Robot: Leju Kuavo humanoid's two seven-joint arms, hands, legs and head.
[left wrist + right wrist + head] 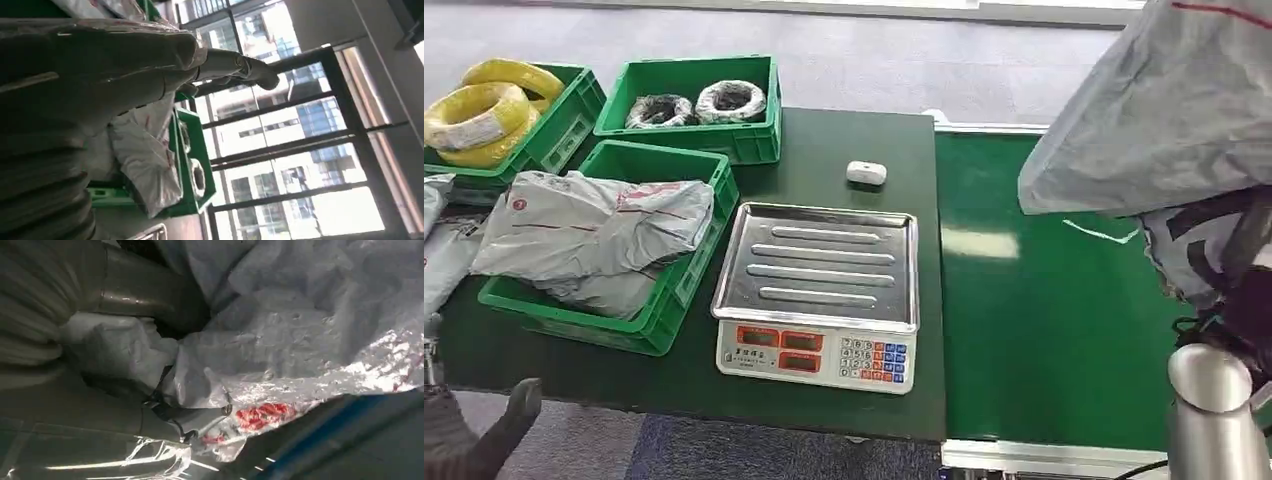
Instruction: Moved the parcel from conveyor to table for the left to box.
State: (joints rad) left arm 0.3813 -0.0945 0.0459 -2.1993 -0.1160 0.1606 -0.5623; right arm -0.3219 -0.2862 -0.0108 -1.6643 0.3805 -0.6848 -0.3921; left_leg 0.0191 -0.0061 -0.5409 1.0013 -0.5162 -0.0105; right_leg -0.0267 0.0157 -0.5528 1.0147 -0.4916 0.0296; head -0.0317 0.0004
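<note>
Fingers [170,412] of the right hand [125,375] are clenched into crumpled film of the grey courier parcel [1159,110], which hangs high over the green conveyor [1044,290], well right of the dark surface [844,150]. Such a bag can slide out of a bunched grip (slick film gives little purchase), or swing into the weighing scale [819,295] and catch its tray. It looks big, slack and creased, with red print. Left hand [150,65] fingers seem extended, holding nothing, though the view is poor.
</note>
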